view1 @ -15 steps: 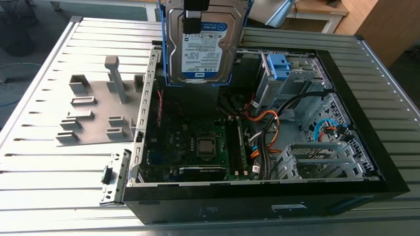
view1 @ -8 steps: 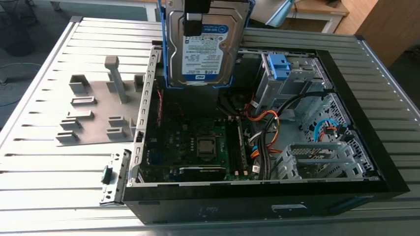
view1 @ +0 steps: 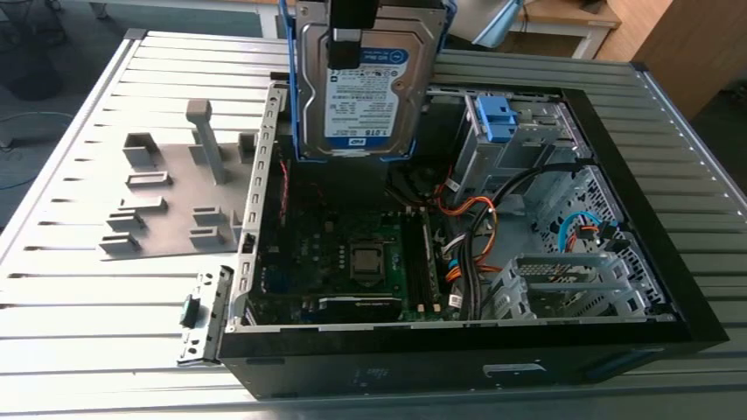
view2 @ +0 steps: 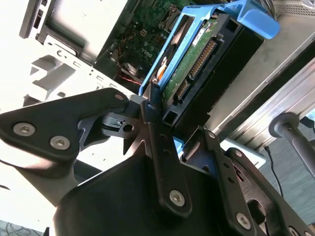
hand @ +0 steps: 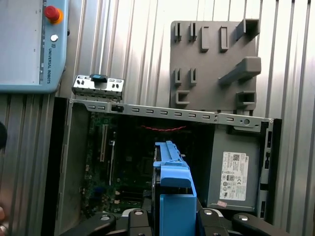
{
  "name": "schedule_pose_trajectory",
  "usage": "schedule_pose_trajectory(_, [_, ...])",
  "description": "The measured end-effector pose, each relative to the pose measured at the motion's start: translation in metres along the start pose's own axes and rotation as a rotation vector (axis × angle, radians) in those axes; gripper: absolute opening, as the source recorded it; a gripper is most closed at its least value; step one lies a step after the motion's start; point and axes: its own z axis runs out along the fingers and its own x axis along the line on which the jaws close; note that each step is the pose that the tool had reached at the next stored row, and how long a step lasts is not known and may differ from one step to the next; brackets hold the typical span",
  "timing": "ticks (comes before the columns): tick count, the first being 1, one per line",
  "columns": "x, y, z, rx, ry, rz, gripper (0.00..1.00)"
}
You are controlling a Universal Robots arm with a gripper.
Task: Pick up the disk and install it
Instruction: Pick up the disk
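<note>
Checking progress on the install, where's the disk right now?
In the exterior view the disk hangs upright in the pincer, above the open computer case, just to that view's left of the silver drive cage.

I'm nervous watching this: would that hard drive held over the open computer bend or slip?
Probably stiff: the disk is a flat metal slab, hanging upright from the pincer without sagging. Likely heavy for its size. The blue bracket looks like smooth plastic, so it might slip, and a fall onto the motherboard could do damage.
</note>
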Motion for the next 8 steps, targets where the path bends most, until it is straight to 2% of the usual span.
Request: schedule_pose_trajectory(8, [0.0049,-0.0007,0.0001,0.0,0.0,0.0,0.37])
